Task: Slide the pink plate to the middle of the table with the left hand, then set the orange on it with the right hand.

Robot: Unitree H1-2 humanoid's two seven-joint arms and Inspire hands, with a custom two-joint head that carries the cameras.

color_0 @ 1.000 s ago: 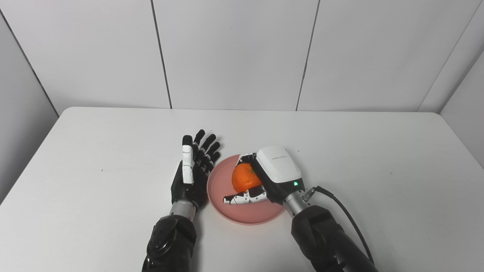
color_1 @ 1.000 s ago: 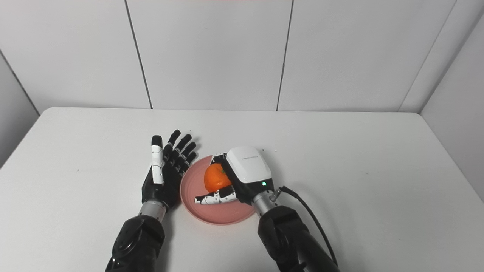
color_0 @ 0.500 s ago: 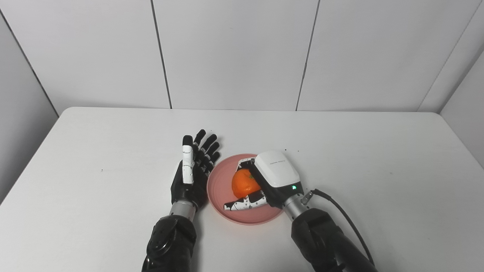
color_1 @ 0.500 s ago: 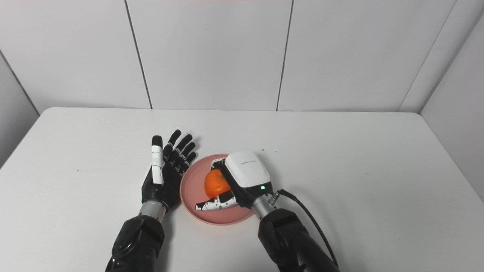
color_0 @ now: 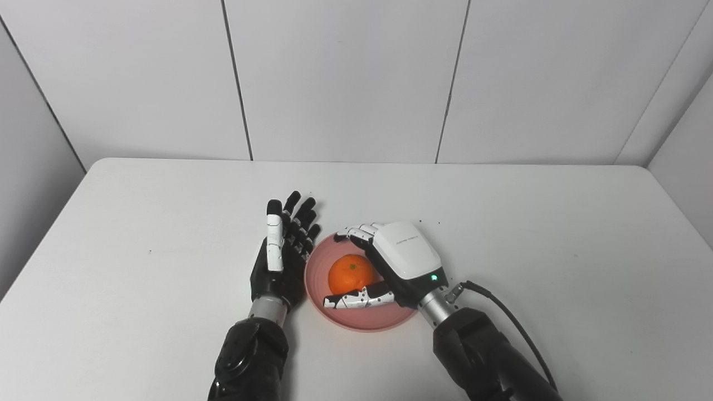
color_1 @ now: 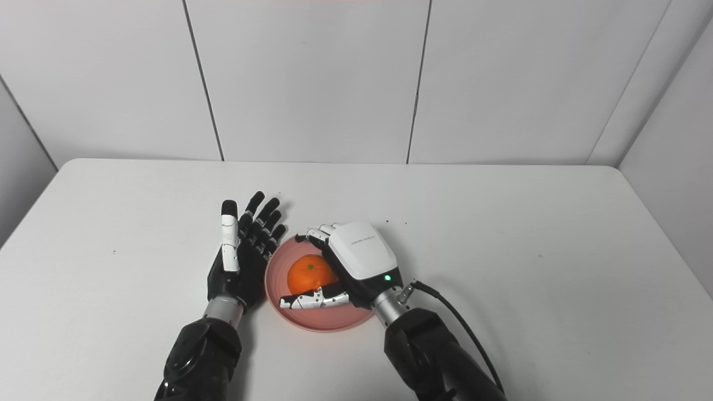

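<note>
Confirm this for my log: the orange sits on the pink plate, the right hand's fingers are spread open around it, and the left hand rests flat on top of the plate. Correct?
Not quite. The left hand is not on the pink plate; it stands open beside the plate's left rim, as the left eye view shows. The rest holds: the orange sits on the plate with the right hand open around it.

I'm getting bright, even light from above in both eye views, with no glare on the white counter [color_0: 139, 234]. Shadows are soft and short: a faint one hugs the left hand [color_0: 281, 250], another sits under the right hand [color_0: 390, 262] on the pink plate [color_0: 367, 320]. Focus is sharp across the scene, no motion blur. The wall panels' [color_0: 345, 78] seams lean slightly outward near the edges.
</note>
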